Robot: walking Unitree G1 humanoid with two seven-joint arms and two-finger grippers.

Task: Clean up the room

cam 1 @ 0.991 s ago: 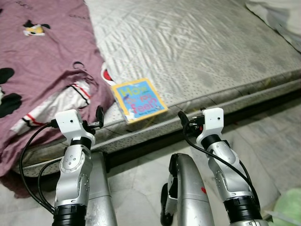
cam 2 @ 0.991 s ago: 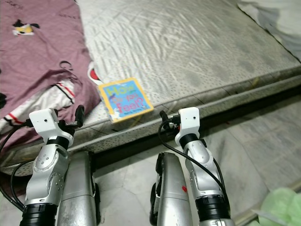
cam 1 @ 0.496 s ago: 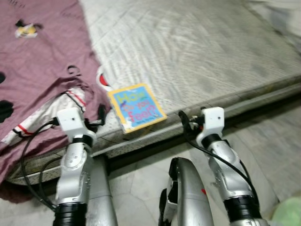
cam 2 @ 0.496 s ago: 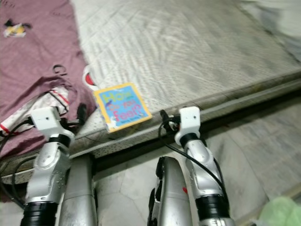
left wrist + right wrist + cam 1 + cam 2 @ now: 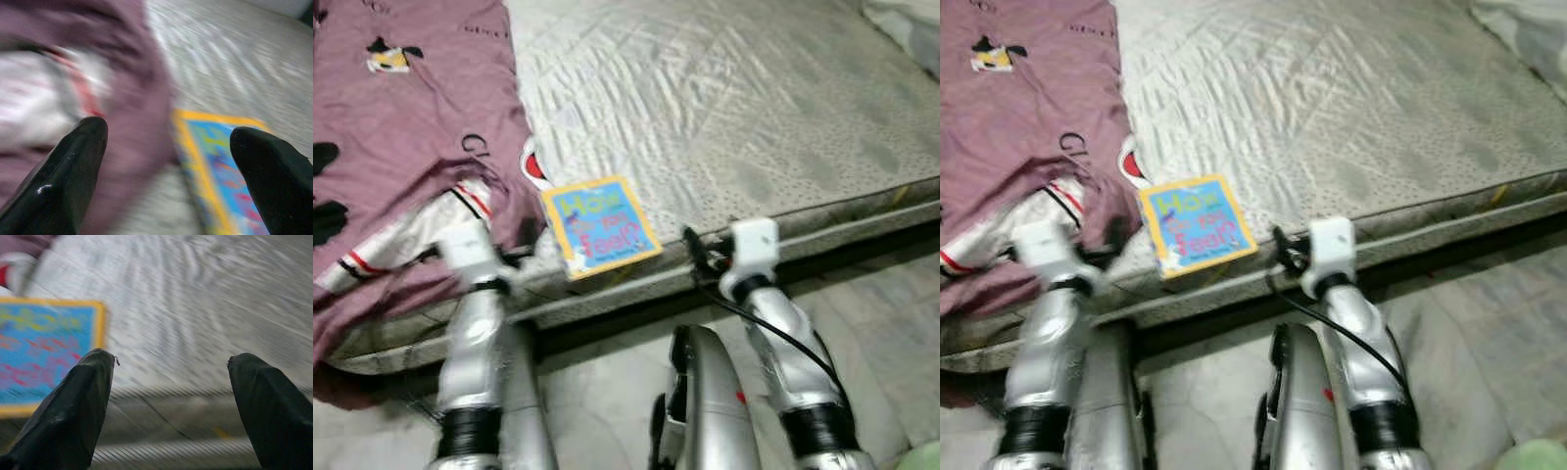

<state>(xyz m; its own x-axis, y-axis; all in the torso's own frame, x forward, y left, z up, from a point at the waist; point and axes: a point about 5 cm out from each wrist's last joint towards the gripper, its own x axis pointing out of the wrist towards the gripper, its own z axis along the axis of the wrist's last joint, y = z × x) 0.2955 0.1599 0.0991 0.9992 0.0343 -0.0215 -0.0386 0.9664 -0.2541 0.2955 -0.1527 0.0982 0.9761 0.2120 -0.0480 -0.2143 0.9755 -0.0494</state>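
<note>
Left wrist view: left gripper (image 5: 168, 161) wide open, empty; may snag blanket (image 5: 401, 127) beside book (image 5: 599, 226). Right gripper (image 5: 171, 401) likewise open, empty.

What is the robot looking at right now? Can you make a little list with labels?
place: mattress on a pale floor
book: blue with a yellow border, lying flat at the mattress's near edge
blanket: purple blanket beside the book, on the robot's left
left gripper: open, holding nothing, aimed between blanket and book
right gripper: open, holding nothing, near the mattress edge just right of the book
</note>
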